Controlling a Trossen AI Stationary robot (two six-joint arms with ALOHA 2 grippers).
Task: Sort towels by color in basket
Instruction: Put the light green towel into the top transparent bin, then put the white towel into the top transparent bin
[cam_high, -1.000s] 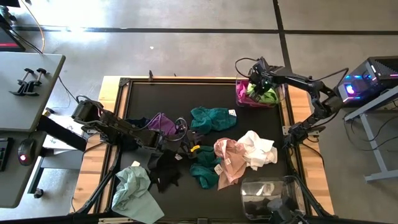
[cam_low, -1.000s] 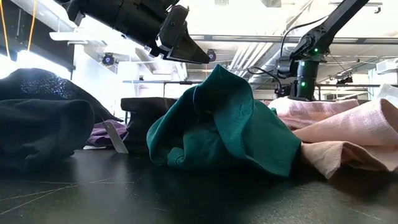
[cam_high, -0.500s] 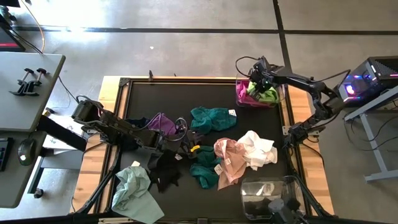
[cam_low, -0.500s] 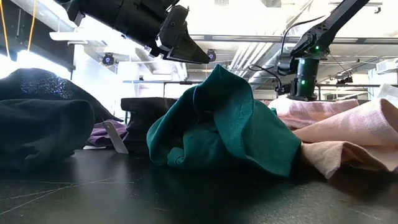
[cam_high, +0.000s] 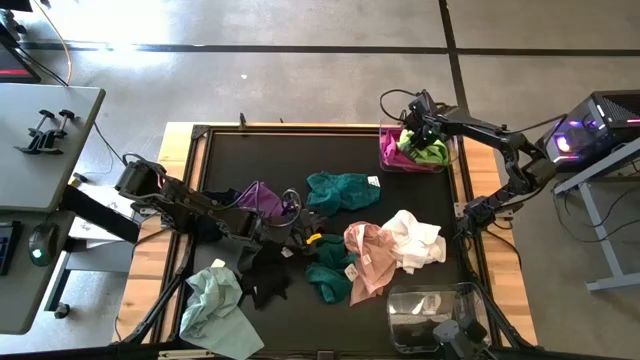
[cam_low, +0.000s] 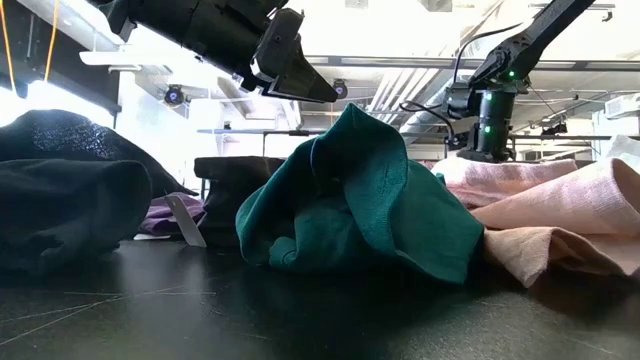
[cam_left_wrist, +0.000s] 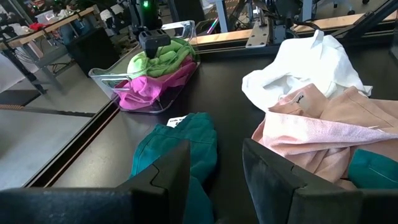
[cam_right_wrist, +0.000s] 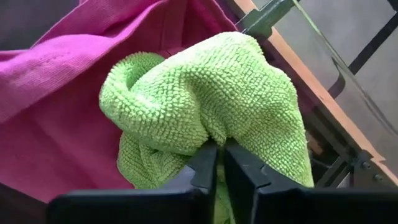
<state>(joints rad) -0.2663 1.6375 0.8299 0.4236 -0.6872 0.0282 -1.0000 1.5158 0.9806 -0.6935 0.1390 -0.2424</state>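
A clear basket (cam_high: 384, 166) at the table's far right corner holds a magenta towel (cam_right_wrist: 62, 81) with a lime green towel (cam_right_wrist: 205, 93) on top of it. My right gripper (cam_right_wrist: 219, 163) points down into the basket, its fingers almost together at the lime towel. My left gripper (cam_left_wrist: 214, 174) hovers open above the table's middle left, aimed toward the right, with nothing between its fingers. Loose on the black table lie teal (cam_high: 343, 190), purple (cam_high: 258, 200), pink (cam_high: 365, 255), white (cam_high: 415, 238), black (cam_high: 265, 275) and pale mint (cam_high: 212, 300) towels. My right gripper pinches a small fold on the lime green towel's upper side (cam_right_wrist: 214, 138) between its two fingertips. The fingers come from above, slanting down. The towel stays bunched in the basket and rests on the magenta towel.
A second clear basket (cam_high: 400, 300) with no towels in it stands at the near right corner. Another teal towel (cam_high: 328, 280) lies beside the pink one. The table's far middle is bare black mat (cam_high: 290, 150). Wooden side rails (cam_high: 470, 190) border the mat.
My right gripper has rolled slightly about its own pointing line above the basket, staying in place. The towels on the table and my left gripper have not moved.
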